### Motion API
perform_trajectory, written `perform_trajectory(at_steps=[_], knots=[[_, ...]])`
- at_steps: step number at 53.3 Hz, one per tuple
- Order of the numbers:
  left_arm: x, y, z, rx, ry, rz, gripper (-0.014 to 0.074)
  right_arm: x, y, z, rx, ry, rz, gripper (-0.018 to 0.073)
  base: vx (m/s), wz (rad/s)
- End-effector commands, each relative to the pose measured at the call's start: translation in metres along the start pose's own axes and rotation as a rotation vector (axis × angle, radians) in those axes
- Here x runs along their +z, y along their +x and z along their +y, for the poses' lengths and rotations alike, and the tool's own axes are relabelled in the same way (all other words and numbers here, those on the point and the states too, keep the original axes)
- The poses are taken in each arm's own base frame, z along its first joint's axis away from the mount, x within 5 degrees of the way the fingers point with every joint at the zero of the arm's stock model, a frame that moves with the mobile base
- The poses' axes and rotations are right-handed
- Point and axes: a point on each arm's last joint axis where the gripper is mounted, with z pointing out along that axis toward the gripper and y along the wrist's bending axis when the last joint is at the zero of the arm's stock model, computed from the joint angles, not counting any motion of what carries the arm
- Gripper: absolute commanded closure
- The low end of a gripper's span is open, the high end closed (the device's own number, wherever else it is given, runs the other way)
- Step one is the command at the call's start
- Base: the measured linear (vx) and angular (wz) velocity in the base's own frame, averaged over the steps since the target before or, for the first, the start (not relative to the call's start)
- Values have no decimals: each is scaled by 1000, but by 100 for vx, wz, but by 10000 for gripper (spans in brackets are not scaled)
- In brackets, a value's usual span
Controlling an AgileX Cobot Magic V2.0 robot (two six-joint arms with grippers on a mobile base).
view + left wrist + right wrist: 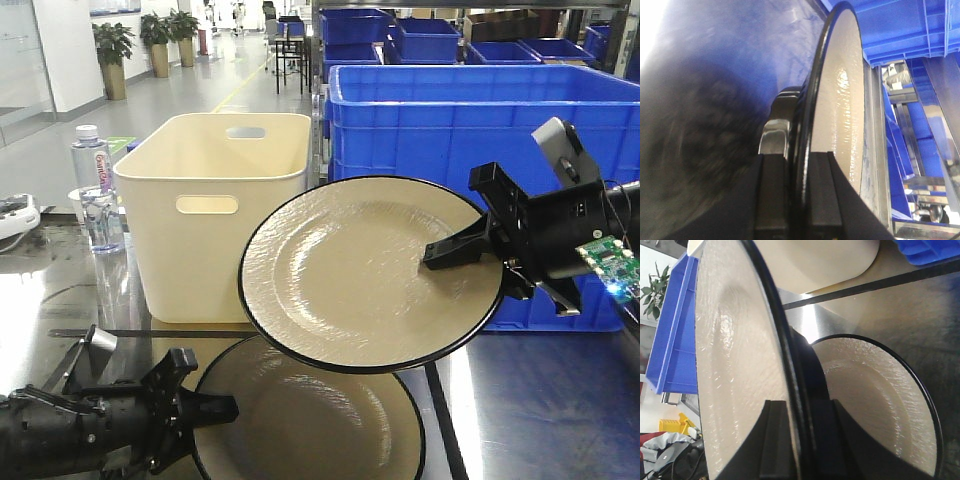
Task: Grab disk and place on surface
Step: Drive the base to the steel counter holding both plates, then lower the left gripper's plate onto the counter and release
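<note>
Front view: the right end effector is clenched on the rim of the raised disk, a round, glossy cream plate with a thin black edge. This disk is held clear of the table and tilted so that its face turns toward the camera. One finger lies across the cream face and the other passes behind it (the right wrist view shows this rim edge-on, pinched between two black pads). Directly below, partly overlapped by the raised disk's lower edge, is the lower disk, a second cream plate with a black edge. It is held face up above the dark, glossy, reflective table, just left of a thin black line. The left end effector meets its left rim; in the left wrist view black pads sit on either side of that rim, grasping it. Behind the disks stand a tall cream plastic bin with slot handles and, to its right, a large blue plastic crate. A clear water bottle stands at the far left, near the bin.
</note>
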Motion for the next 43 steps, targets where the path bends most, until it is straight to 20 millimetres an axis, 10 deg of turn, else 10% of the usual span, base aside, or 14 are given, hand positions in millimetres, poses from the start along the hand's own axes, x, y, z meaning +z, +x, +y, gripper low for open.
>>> perform_trajectory(at_steps=[1, 43], knots=[[-12, -5, -31, -49, 161, -38, 595, -22, -5, 32, -5, -126, -112, 567, 3, -7], [-9, -11, -21, -113, 70, -98, 595, -22, -8, 31, -3, -123, -143, 567, 1, -2]])
